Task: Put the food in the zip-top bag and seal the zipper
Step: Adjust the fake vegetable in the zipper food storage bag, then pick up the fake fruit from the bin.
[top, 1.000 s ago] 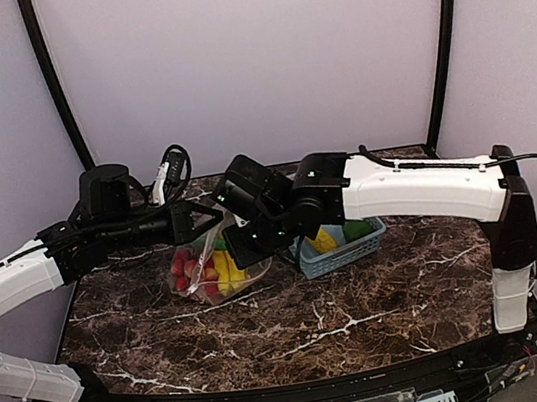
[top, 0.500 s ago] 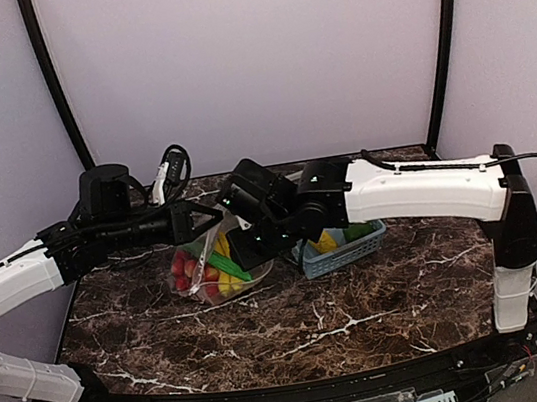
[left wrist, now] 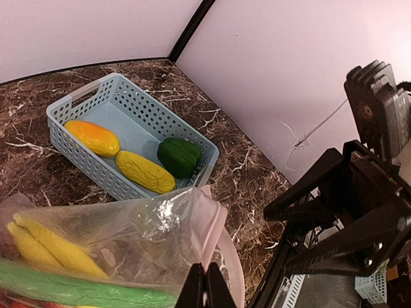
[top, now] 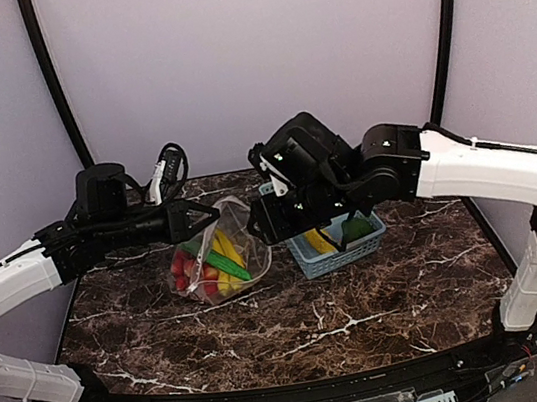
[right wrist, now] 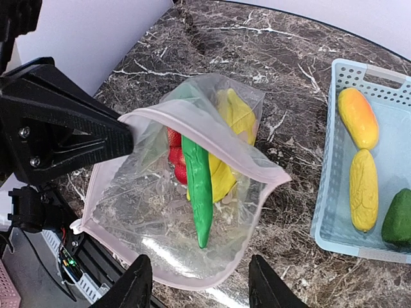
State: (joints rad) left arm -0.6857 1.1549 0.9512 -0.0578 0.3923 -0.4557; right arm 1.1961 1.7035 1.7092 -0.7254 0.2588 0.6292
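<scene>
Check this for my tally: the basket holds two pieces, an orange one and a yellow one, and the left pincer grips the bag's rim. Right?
Not quite: the basket holds three, the orange piece, the yellow piece and a dark green piece, as the left wrist view shows. The left pincer does grip the bag rim.

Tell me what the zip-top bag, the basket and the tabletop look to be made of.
The zip-top bag: thin clear plastic film, glossy; it wrinkles, glints and is see-through.
The basket: probably light-blue moulded plastic, satin, with a stiff lattice wall.
The tabletop: dark brown marble look with white veins; real stone or printed laminate, cannot tell.
</scene>
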